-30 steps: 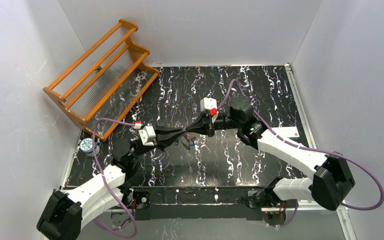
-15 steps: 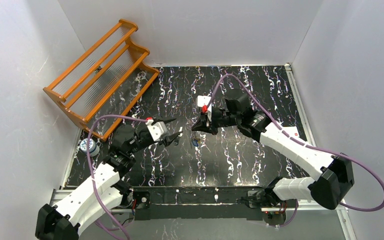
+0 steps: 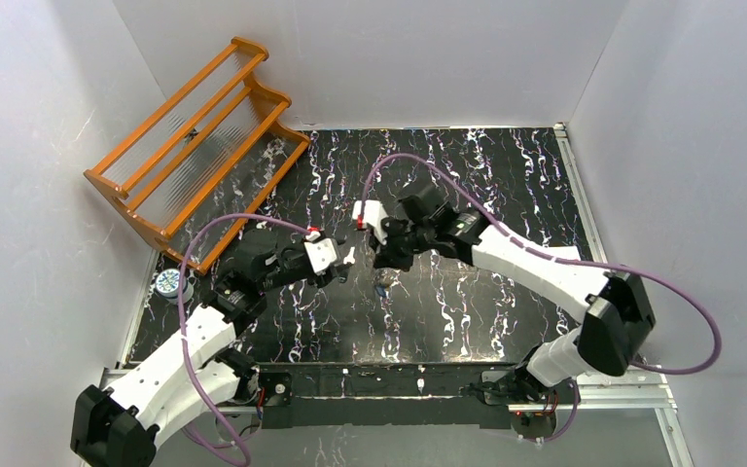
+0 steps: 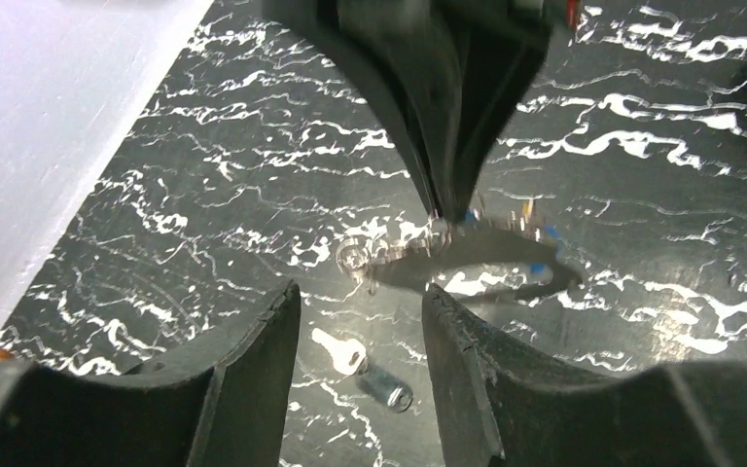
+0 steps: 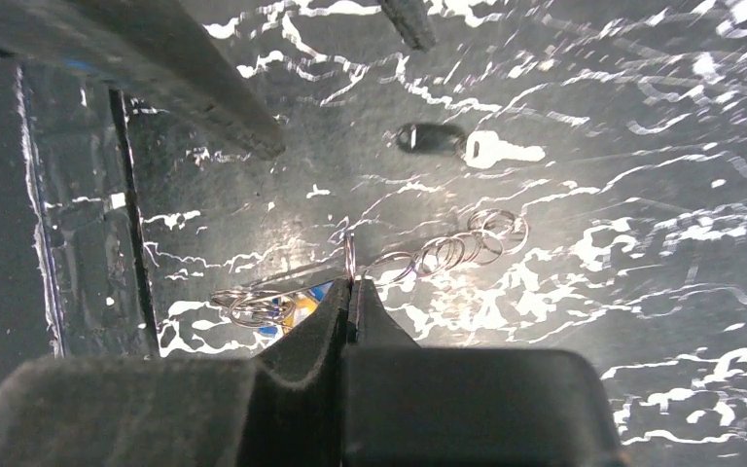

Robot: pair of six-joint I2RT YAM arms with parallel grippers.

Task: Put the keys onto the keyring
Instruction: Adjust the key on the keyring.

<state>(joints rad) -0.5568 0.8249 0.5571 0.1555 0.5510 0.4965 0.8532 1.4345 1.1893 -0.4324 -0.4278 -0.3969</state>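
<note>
Two tools that met at mid-surface 1 s ago now stand apart: left tool (image 4: 360,297) drawn back, fingers spread, holding nothing. Right tool (image 5: 350,287) pinched together on the thin keyring (image 5: 350,255), with its chain of rings (image 5: 457,248) and blue-and-yellow tag (image 5: 282,306) lying on the surface (image 5: 642,321). Wrist views show a loose black-headed key (image 5: 491,149) near the chain

The top view is bright and even, the light seemingly from overhead, with faint shadows. In the right wrist view the glossy surface (image 5: 564,292) glares pale around its middle, and its white veins streak with blur. In the left wrist view the right claw (image 4: 444,204) is smeared, and the keyring (image 4: 389,255) throws a dark shadow.
</note>
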